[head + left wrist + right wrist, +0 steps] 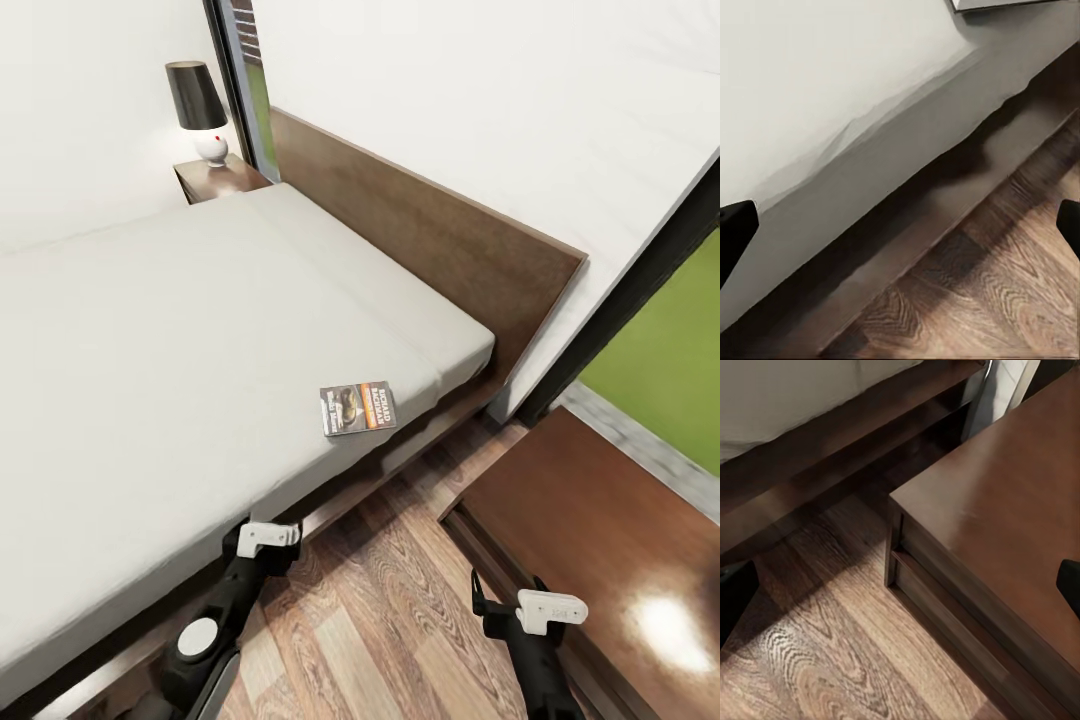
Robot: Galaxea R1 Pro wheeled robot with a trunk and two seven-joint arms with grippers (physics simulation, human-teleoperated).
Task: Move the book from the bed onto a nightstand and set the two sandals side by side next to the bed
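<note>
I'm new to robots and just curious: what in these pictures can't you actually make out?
- Book: cover lettering too small to read in the head view; in the left wrist view only a corner shows, cut by the edge.
- Near nightstand: cut off by the head view's edge.
- Far nightstand: its front is hidden behind the bed.
- Left pincer and right pincer: only the dark fingertips show at the wrist views' edges.

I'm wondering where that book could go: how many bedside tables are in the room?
2. One nightstand stands at the bed's far side, carrying a lamp; the other nightstand is on the near side, close to the right arm.
</note>
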